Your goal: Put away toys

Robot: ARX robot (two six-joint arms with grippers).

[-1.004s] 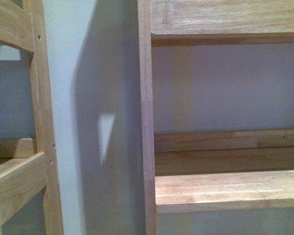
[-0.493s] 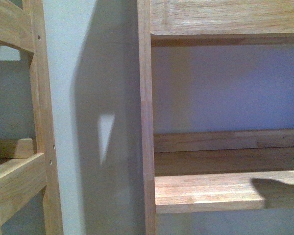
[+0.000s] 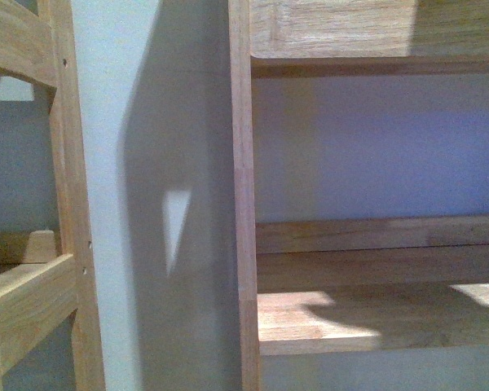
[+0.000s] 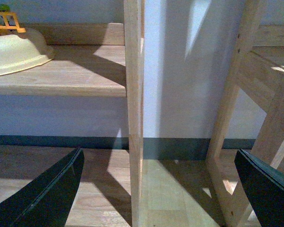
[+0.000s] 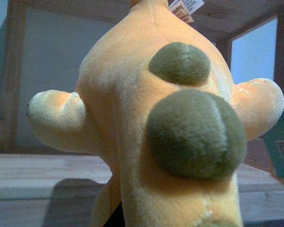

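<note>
The left gripper [image 4: 156, 189] gapes wide, holding nothing. The plush animal [image 5: 170, 127] fills the right wrist view; that gripper's jaws are hidden. Only the left wrist view shows the cream playset [image 4: 14, 52] at the shelf [image 4: 75, 75] edge.

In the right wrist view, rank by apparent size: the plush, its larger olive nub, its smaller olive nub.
1. Plush, filling most of the frame.
2. Larger nub.
3. Smaller nub.
The larger nub sits nearer the camera, so their true sizes may be alike.

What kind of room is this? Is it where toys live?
Probably a home room or playroom, at a storage corner. Wooden shelves stand against a pale wall, a cream playset sits on one shelf, and an orange-yellow plush toy fills the right wrist view in front of another.
</note>
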